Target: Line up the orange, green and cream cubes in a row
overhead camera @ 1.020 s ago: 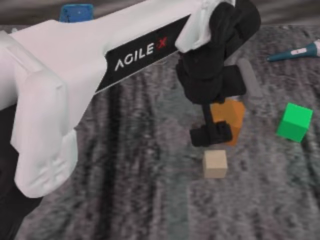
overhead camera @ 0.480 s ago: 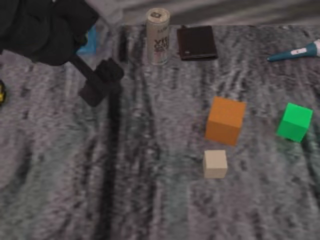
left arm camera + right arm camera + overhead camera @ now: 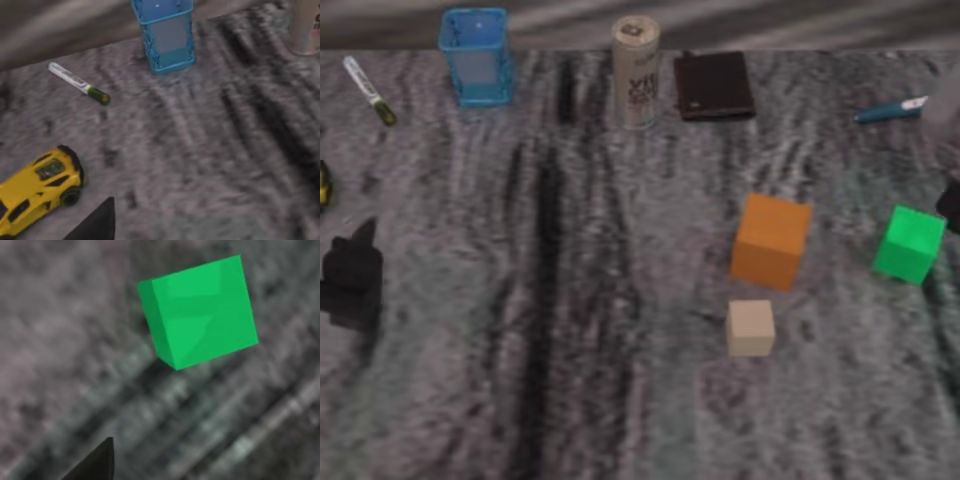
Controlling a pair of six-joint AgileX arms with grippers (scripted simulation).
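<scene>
The grey mottled tabletop (image 3: 620,400) carries three plain matte cubes on its right half. The large orange cube (image 3: 771,241) sits right of centre. The mid-sized bright green cube (image 3: 909,243) rests well apart to its right, near the table's right edge. The small pale cream cube (image 3: 751,327) lies just below the orange one, apart from it by a narrow gap.

The left gripper (image 3: 350,275) sits at the far left edge, well apart from all three cubes; whether it is spread or pressed together cannot be told. A dark shape at the right edge, probably the right gripper (image 3: 950,205), lies just beside the green cube without touching it; its state cannot be told either. In the right wrist view the green cube (image 3: 198,311) stands free on the table.
</scene>
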